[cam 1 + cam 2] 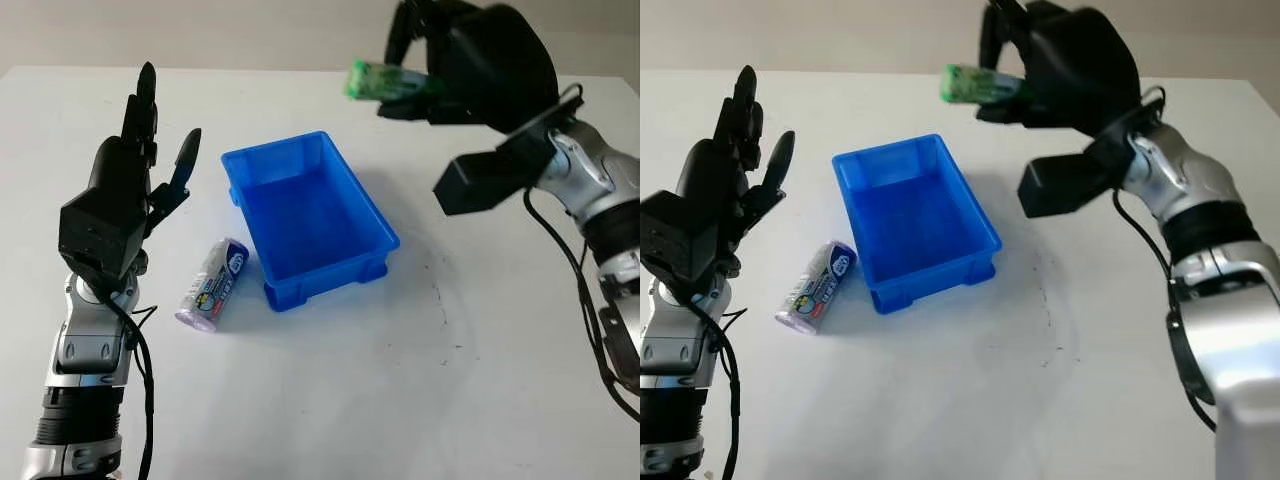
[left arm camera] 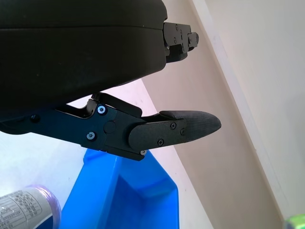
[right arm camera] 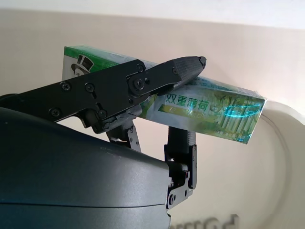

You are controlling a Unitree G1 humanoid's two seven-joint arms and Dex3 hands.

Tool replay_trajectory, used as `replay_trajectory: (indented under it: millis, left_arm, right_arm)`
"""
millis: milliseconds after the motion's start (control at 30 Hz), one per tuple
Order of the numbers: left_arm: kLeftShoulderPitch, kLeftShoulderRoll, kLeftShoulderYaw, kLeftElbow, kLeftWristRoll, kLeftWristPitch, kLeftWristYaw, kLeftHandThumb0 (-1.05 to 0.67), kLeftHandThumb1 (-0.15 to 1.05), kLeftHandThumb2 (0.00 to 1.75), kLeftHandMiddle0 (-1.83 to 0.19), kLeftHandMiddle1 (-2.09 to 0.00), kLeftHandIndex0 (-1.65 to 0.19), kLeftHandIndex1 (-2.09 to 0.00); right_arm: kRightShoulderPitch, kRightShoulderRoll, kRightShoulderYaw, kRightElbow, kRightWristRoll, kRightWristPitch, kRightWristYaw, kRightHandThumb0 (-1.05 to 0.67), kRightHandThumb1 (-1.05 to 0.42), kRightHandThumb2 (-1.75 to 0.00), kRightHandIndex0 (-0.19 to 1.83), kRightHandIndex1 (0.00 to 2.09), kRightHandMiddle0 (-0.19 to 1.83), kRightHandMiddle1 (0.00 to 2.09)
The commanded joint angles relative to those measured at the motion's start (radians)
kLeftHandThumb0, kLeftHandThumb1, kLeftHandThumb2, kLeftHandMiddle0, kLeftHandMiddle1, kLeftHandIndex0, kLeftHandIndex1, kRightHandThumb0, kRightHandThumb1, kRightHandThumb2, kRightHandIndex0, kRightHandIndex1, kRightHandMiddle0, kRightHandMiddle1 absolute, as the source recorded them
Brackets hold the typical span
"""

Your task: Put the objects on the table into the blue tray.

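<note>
Our right hand (image 1: 440,70) grips the green cardboard toothpaste box (image 3: 190,107) up high, so we should carry it right over the blue plastic tray (image 1: 375,225) before letting go, while our left hand (image 1: 125,195) waits open.

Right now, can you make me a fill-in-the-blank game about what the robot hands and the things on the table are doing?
1. The right robot hand holds a green ____ up in the air.
2. The blue tray has ____ inside it.
3. The small can lies on its ____ beside the tray.
4. The left robot hand is ____ and holds nothing.

Missing words: box; nothing; side; open
</note>
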Motion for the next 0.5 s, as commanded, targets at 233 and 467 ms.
replay_trajectory:
  millis: [233,467]
  left_arm:
    - [0.011,-0.019,-0.005,-0.024,0.011,-0.010,0.016,-0.61,1.05,0.51,0.05,-0.05,0.06,-0.06]
    - [0.016,-0.023,-0.005,-0.036,0.016,-0.003,0.023,-0.60,1.05,0.52,0.06,-0.05,0.07,-0.05]
  right_arm:
    - [-0.059,0.101,0.074,0.050,-0.045,-0.067,-0.008,-0.47,-1.05,-0.21,1.01,2.09,0.75,2.09]
    - [-0.040,0.138,0.154,0.063,-0.113,-0.089,-0.011,-0.48,-1.05,-0.20,1.02,2.09,0.71,2.09]
